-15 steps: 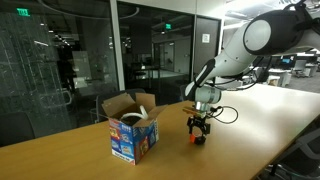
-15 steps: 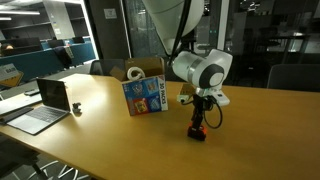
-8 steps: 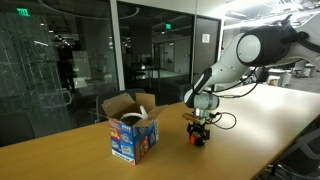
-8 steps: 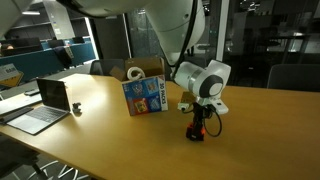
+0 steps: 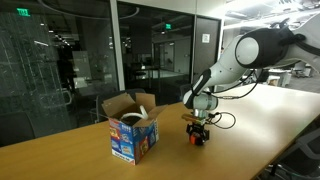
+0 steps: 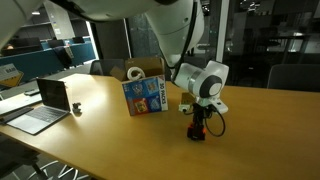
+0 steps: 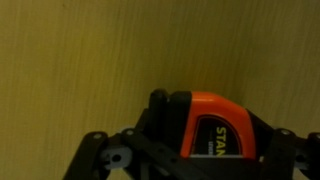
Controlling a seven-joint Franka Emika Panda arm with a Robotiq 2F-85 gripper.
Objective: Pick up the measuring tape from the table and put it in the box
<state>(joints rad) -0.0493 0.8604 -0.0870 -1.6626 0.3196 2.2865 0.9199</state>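
The measuring tape (image 7: 215,125) is red-orange and black and rests on the light-brown table (image 5: 255,115). In the wrist view it fills the space between my jaws. My gripper (image 5: 199,131) points straight down and is closed around the tape (image 5: 199,139), low on the tabletop; it also shows in an exterior view (image 6: 197,127) with the tape (image 6: 196,135) under it. The box (image 5: 133,131), open-flapped cardboard with blue printed sides, stands a short way off from the gripper. It shows in an exterior view (image 6: 147,94) behind and to the left of the arm.
An open laptop (image 6: 48,102) sits near the table's left end. A white object (image 6: 134,73) sticks up from inside the box. Glass walls stand behind the table (image 6: 110,145). A black cable (image 5: 222,120) loops off the wrist.
The arm has come down onto the tape since a second ago. Over the last half second it has held nearly still.
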